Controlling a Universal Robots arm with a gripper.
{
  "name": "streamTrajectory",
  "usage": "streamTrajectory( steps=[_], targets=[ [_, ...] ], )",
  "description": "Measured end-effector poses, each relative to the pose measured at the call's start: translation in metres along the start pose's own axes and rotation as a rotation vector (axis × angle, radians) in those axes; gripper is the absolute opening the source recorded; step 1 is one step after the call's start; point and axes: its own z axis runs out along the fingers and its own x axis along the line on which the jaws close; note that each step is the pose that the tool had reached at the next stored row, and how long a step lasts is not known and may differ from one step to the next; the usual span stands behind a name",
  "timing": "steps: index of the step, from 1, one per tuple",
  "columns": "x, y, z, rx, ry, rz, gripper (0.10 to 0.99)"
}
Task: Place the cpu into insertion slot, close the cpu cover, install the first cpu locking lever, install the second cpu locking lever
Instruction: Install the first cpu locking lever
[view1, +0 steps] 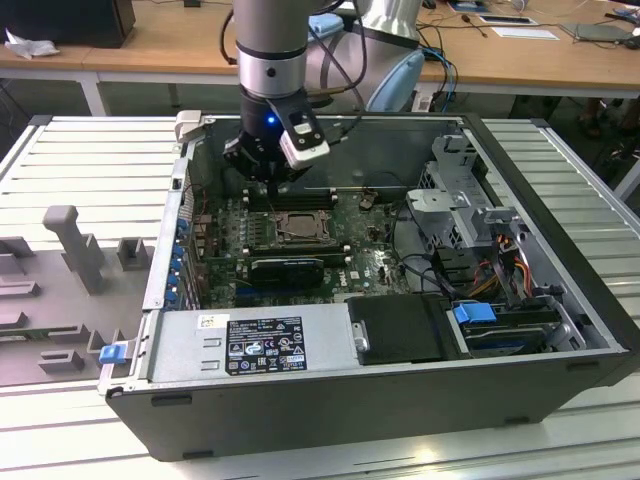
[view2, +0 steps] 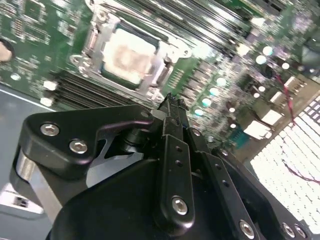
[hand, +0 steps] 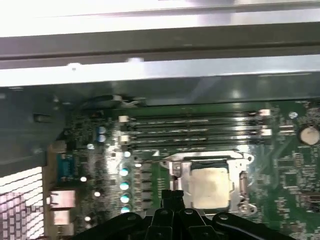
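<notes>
The gripper (view2: 170, 102) hangs low over the board, its tips pressed together with nothing between them, just beside the slot (view1: 290, 228) on the side of the memory slots (hand: 195, 130). The cpu (hand: 210, 186) lies in the slot, pale face up, and the cover (view2: 166, 69) appears to lie flat around it, its window framing the chip.

The chip is judged light, thin and stiff, and fragile on its underside; it is best taken by its edges and never pressed on the face. The cover is stiff sheet metal on a hinge, fit to be pushed at its free edge. The levers are likely thin springy wire, slippery under smooth pads and best caught near their bent ends.

The levers are hard to make out: neither wrist view shows clearly whether either one is latched. The gripper's body hides the near side of the slot in the first wrist view. In the exterior view the chip is too small to judge how it sits, and the case (view1: 560, 250) wall cuts off the board's near edge
</notes>
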Motion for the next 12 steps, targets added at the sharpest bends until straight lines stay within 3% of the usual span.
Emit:
streamTrajectory(
  steps=[2, 9, 12],
  targets=[
    [0.0091, -0.0003, -0.0032, -0.002, 0.0, 0.0, 0.106],
    [0.0235, -0.0007, -0.0037, -0.007, 0.0003, -0.004, 0.106],
    [0.0261, 0.0008, -0.0035, -0.009, 0.0005, -0.007, 0.106]
  ],
)
